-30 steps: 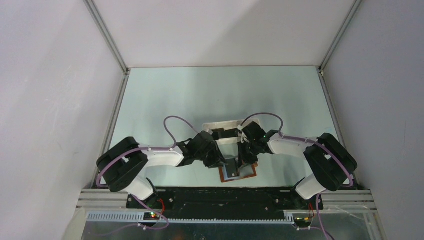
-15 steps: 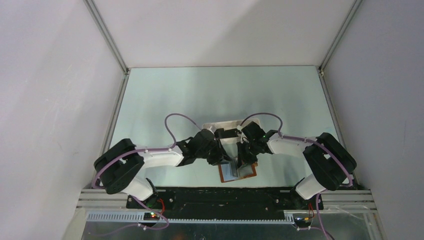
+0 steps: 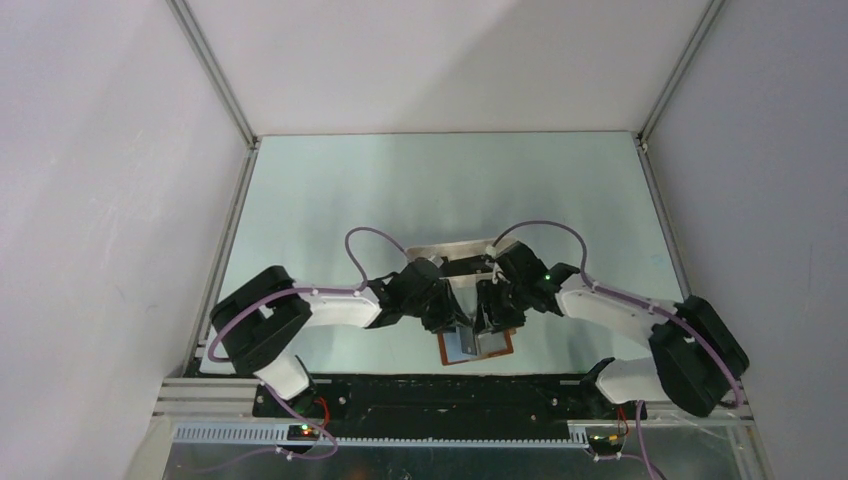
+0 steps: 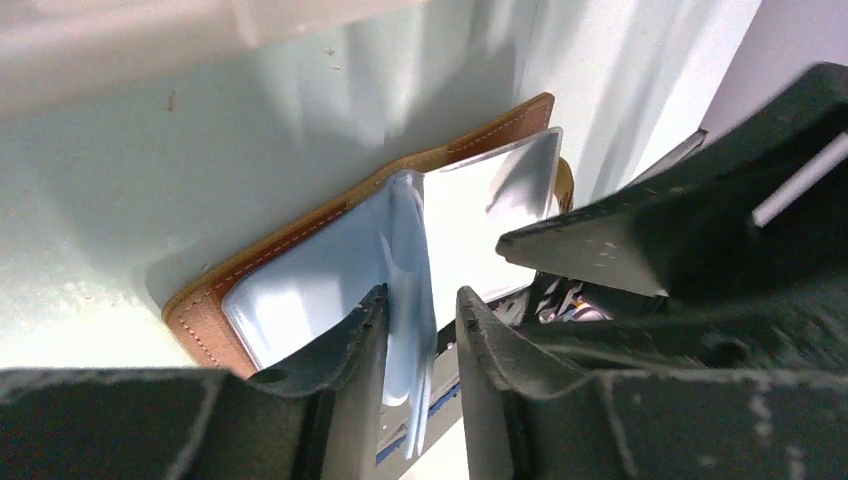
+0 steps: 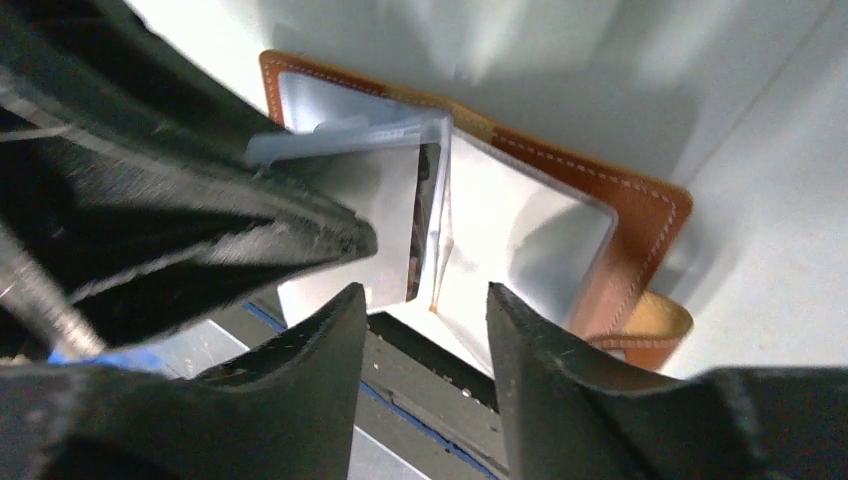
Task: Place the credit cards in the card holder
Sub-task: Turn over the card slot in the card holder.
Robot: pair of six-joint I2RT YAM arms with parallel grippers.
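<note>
**A:** Where does everything sit?

**B:** The card holder [image 3: 477,348] lies open on the counter [image 3: 400,190] by my near edge, with both arms over it. My left pincer [image 4: 420,300] straddles 1 upright pale blue pocket leaf [image 4: 410,240]. Its jaws stand narrowly apart, and I cannot tell whether they truly clamp it. My right pincer [image 5: 422,295] is spread above the fold, gripping nothing.

**A:** And the card?

**B:** 1 grey credit card [image 5: 426,225] with a black stripe shows its face inside that leaf. I cannot tell how deep it sits.

**A:** What worries you?

**B:** If the leaf flops, it may lever the card out. If I nudge with the right pincer off-centre, the card could jam or buckle the pocket. The holder could also skid across the counter. The 2 pincers are close together, so I think a knock between them is a real risk.
</note>
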